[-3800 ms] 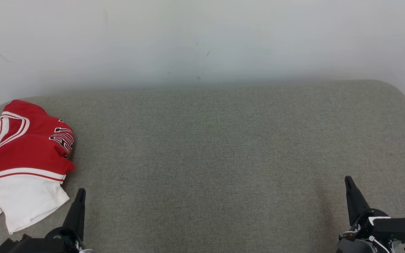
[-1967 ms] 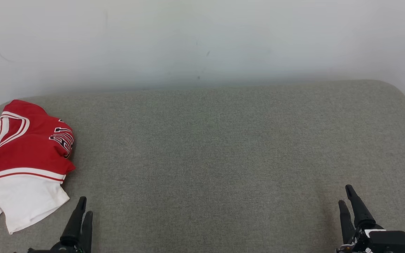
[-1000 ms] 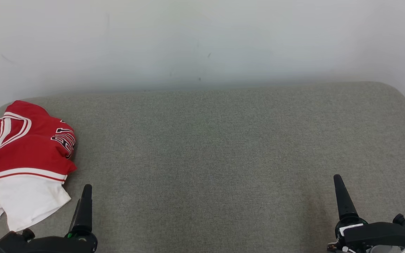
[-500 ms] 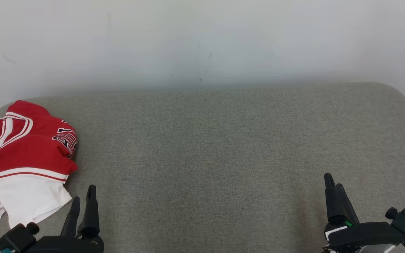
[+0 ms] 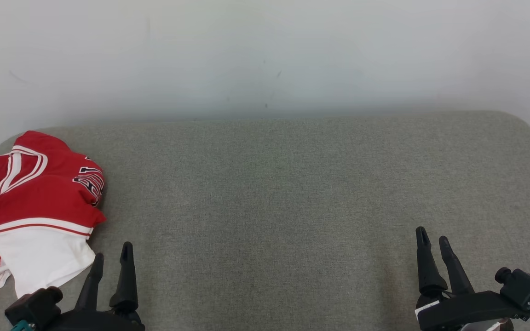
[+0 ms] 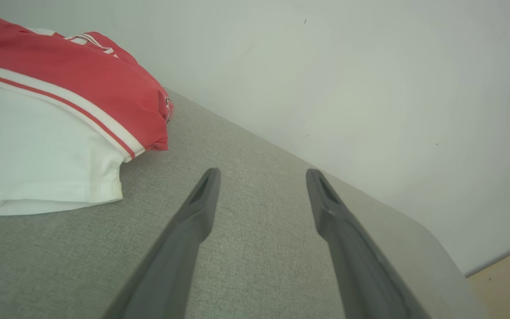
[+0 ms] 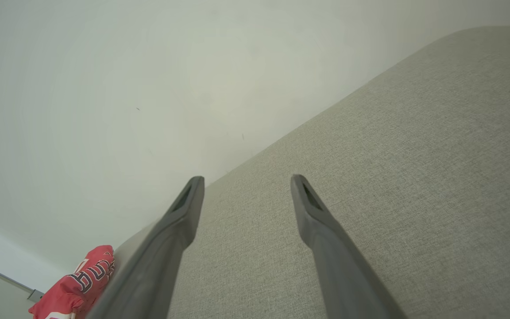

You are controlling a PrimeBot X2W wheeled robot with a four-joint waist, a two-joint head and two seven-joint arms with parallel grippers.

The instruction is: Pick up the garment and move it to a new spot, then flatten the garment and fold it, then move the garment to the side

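Moved: both grippers had turned since the first earlier look, when one finger of each showed; now each showed two fingers side by side. The head camera had shifted a touch too, and the garment lay in the same heap.
Garment: red and white garment [image 5: 35,207] sat crumpled at the left end of the cushion, red part toward the wall, white part nearer the robot. A white-and-red stripe ran between the two colours, and dark lettering showed on a fold at its right edge.
Garment, left wrist view: the heap [image 6: 60,110] lay up and left of the fingers, white cloth flat on the fabric.
Garment, right wrist view: a red corner with lettering [image 7: 75,288] peeked out at the bottom left.
Left gripper: left gripper [image 5: 112,252] was raised well above the cushion at the near edge, fingers spread wide and holding nothing, just beside the white hem and not touching it. Its wrist view [image 6: 262,173] showed bare fabric between the tips.
Right gripper: right gripper [image 5: 432,234] was well apart from the garment at the right end, fingers parted wide [image 7: 246,178] and empty.
Cushion: grey woven cushion [image 5: 274,193] with rounded far corners.
Wall: pale wall [image 5: 265,55] directly behind the cushion, with a few small dark marks.
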